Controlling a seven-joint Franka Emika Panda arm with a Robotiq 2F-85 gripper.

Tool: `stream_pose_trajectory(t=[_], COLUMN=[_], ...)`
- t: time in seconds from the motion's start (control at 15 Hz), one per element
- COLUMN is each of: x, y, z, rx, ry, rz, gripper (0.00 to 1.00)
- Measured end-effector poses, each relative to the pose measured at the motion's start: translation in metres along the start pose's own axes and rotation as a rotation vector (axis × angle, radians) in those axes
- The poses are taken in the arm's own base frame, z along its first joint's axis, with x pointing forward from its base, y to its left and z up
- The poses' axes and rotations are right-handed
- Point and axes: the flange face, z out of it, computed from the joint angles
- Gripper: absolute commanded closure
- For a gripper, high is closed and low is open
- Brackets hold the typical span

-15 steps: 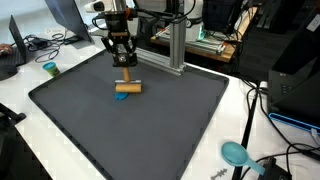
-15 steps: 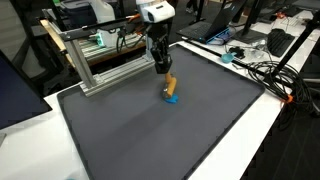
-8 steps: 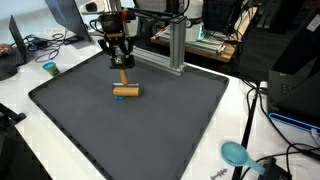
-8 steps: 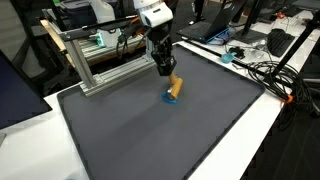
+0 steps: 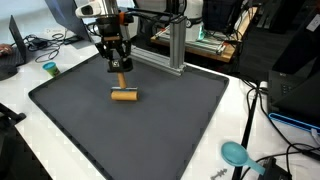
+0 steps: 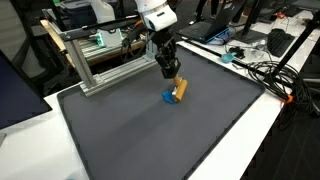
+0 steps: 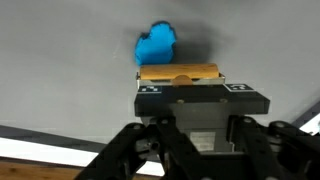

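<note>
We see the black two-finger gripper [image 6: 175,80] clamped on the handle of a short light-brown wooden roller [image 7: 178,72]. In the wrist view the roller's cylinder lies crosswise beyond the fingertips at the centre of the frame. Just above it, left of centre, a small bright-blue piece of modelling dough sits on the dark grey mat [image 5: 180,120].

Compared with a second ago, the cylinder has moved. In an exterior view it now sits a little lower in the frame [image 5: 124,95], and in the other it has shifted right and looks tilted [image 6: 180,88]. The blue piece [image 6: 171,97] has hardly moved and now shows at the cylinder's lower left. The gripper has gone along with the cylinder, and its jaws are as tightly closed as before.

We judge from this that the grip is secure and the cylinder follows the arm, drawing slightly away from the blue piece. We cannot tell whether the cylinder is clear of the mat or rubbing along it.
</note>
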Motion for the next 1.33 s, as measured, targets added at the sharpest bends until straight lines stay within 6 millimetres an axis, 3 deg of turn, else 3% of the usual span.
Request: stream_pose_trajectory(t=[0.53, 0.6, 0.73, 0.8, 1.33], x=[0.002, 0.001, -0.001, -0.001, -0.009], y=[0.021, 0.023, 0.024, 0.024, 0.016], z=[-0.030, -0.030, -0.027, -0.027, -0.010], rx=[-0.085, -0.093, -0.092, -0.091, -0.121], ry=[0.094, 0.098, 0.095, 0.094, 0.046], rz=[0.075, 0.098, 0.122, 0.126, 0.060], gripper=[0.78, 0.53, 0.53, 0.78, 0.78])
